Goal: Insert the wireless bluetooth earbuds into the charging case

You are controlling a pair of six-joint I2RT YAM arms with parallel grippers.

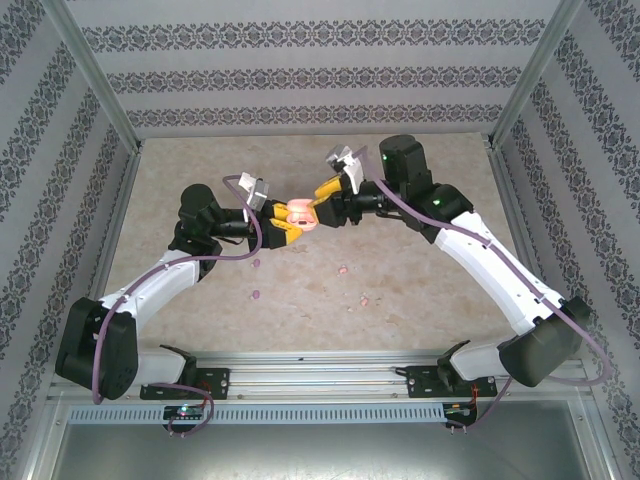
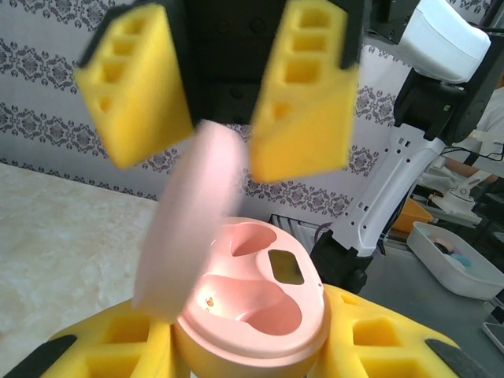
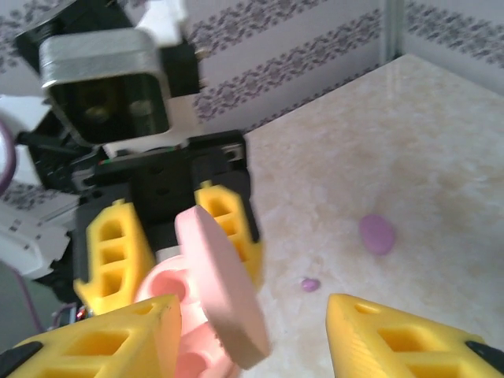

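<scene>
My left gripper (image 1: 285,222) (image 2: 252,358) is shut on the base of a pale pink charging case (image 1: 298,213) (image 2: 256,295), held above the table. Its lid (image 2: 193,228) (image 3: 224,287) stands open and blurred, and both earbud wells look empty. My right gripper (image 1: 322,197) (image 3: 252,346) is open with its yellow fingers on either side of the lid; the lid lies near the left finger, with a wide gap to the right one. Two purple earbuds (image 1: 256,263) (image 1: 255,296) and two pink earbuds (image 1: 344,268) (image 1: 364,300) lie loose on the table below.
The beige marbled table (image 1: 420,270) is fenced by patterned walls and metal posts. In the right wrist view two purple buds (image 3: 376,233) (image 3: 310,284) lie on the table beyond the lid. A white tray (image 2: 457,256) sits past the table edge.
</scene>
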